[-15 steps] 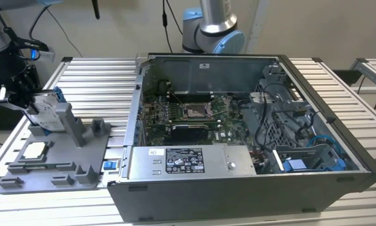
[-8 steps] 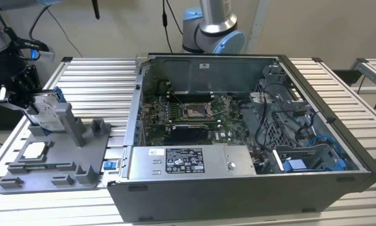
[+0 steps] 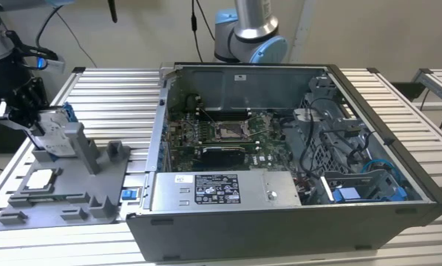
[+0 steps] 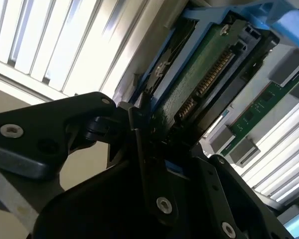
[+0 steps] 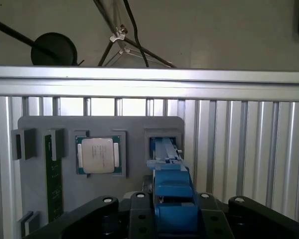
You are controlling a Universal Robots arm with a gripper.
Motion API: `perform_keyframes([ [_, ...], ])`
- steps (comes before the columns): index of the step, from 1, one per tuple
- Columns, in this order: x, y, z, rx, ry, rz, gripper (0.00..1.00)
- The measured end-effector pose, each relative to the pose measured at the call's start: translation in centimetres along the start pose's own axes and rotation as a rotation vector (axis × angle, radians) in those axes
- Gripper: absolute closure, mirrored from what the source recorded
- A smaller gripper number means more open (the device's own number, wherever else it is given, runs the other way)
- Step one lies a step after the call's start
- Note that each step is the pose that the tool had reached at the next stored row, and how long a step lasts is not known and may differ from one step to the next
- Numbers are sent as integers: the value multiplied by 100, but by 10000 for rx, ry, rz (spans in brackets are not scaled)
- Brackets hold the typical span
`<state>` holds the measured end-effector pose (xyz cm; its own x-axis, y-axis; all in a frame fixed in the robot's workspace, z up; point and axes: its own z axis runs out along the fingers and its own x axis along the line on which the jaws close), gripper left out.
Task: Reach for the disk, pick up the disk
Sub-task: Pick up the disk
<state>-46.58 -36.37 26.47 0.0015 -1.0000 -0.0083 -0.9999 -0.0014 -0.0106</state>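
Observation:
The disk (image 3: 52, 136) stands on edge in a slot of the grey holder (image 3: 81, 183) at the exterior view's left, a silver slab with a white label and a blue bracket along its edge. My gripper (image 3: 29, 119) comes in from the left and sits on the disk's upper part. In the first wrist view the disk's blue bracket (image 5: 172, 194) is pressed between my black fingers (image 5: 139, 204), its far end in the holder's slot. The second wrist view shows the disk's green circuit board (image 4: 199, 84) right against one finger (image 4: 139, 127). The gripper looks shut on the disk.
The grey holder (image 5: 134, 124) also carries a square silver chip (image 5: 97, 155) and a green memory stick (image 5: 52, 174). An open computer case (image 3: 280, 155) stands to the exterior view's right on a ribbed metal table (image 3: 110, 94). A second robot arm base (image 3: 251, 33) stands behind the case.

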Motion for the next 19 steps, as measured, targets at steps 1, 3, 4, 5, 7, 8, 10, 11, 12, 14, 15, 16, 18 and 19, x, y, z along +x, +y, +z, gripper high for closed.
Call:
perform_keyframes([
  [1, 0, 0, 0, -1, 0, 0, 100],
  [3, -1, 1, -1, -2, -72, 1, 100],
  [4, -1, 1, -3, -2, -144, 3, 100],
  [5, -2, 1, -6, -2, -164, 4, 100],
  [7, -1, 2, -18, -1, -168, 5, 100],
  [8, -1, 2, -29, -2, -168, 6, 100],
  [10, -1, 3, -59, -2, -168, 6, 100],
  [11, -1, 3, -78, -2, -168, 6, 100],
  [12, -1, 4, -101, -1, -168, 6, 100],
  [14, -2, 6, -147, 0, -167, 7, 100],
  [15, -2, 7, -175, 2, -168, 7, 100],
  [16, -2, 8, -204, 2, -167, 7, 100],
  [18, -3, 9, -250, 6, -168, 7, 100],
  [19, -3, 9, -273, 8, -168, 7, 100],
])
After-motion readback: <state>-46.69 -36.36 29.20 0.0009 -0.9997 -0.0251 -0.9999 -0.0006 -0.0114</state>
